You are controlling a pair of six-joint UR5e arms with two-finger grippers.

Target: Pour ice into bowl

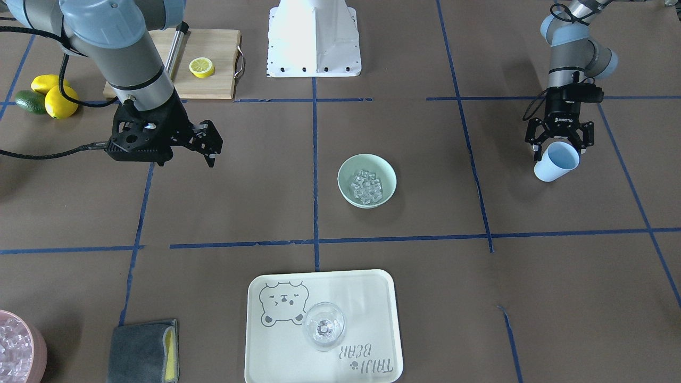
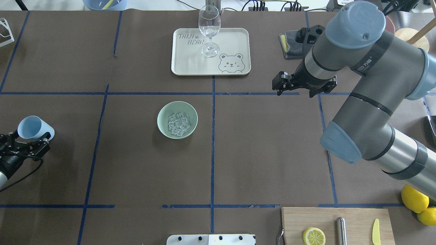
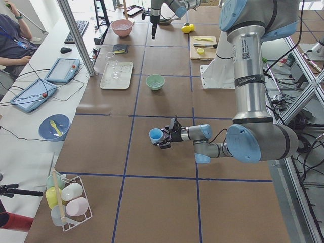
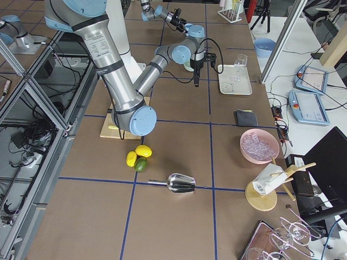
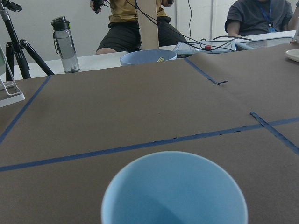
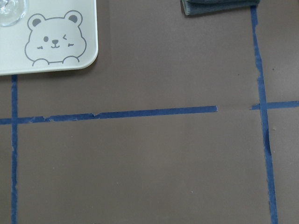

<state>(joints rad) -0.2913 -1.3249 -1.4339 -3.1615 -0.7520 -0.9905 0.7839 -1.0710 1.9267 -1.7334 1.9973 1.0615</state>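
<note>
The mint-green bowl (image 2: 162,115) stands just left of the table's middle, and the ice (image 2: 178,124) lies heaped inside it; the bowl (image 1: 385,175) and the ice (image 1: 366,187) also show in the front view. My left gripper (image 2: 31,135) is far to the bowl's left, low over the table, open around a light blue cup (image 2: 33,127) that is tilted on its side. The cup's inside (image 5: 175,196) looks empty. My right gripper (image 2: 301,89) hangs open and empty over the table, right of the bowl and near the tray.
A cream bear tray (image 2: 190,64) with a wine glass (image 2: 208,30) stands beyond the bowl. A folded grey cloth (image 1: 143,351) and a pink tub of ice (image 4: 259,145) lie past my right gripper. A cutting board (image 1: 213,85) with a lemon half, whole lemons (image 1: 56,98) and a metal scoop (image 4: 181,183) lie on my right.
</note>
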